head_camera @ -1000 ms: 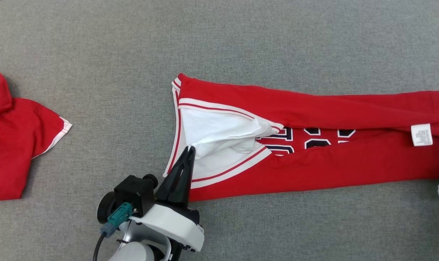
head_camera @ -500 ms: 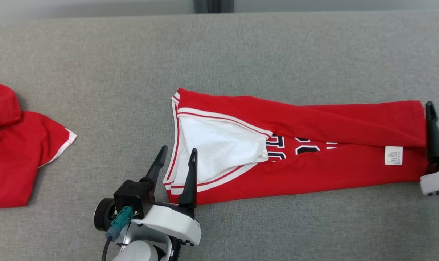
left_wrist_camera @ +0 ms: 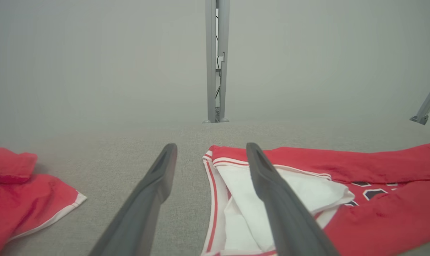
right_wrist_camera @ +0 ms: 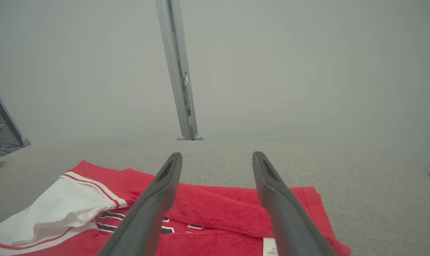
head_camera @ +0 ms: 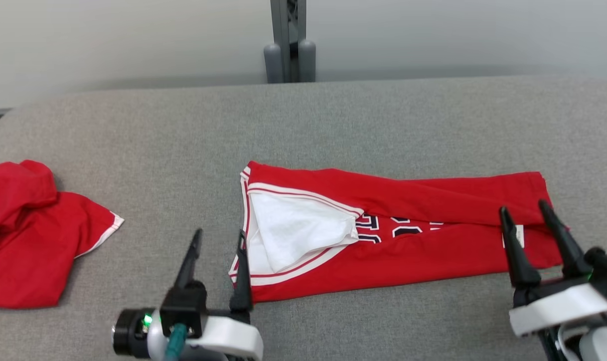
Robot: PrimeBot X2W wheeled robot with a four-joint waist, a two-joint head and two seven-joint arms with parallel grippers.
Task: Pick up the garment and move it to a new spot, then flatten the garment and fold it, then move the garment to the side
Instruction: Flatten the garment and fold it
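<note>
Nearest, the left hand [head_camera: 219, 233] and right hand [head_camera: 523, 206] hover spread wide and empty at either end of the red jersey [head_camera: 424, 250], likely poised to fold it crosswise. The jersey lies in the middle of the table [head_camera: 333, 125] as a long band, sides folded in. A second red garment [head_camera: 22, 250] sits well to the left.

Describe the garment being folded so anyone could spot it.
On the grey table, look at the middle. The garment is a long red strip, folded lengthwise. Unlike the crumpled red shirt at left, it shows white lining and dark numerals.
</note>
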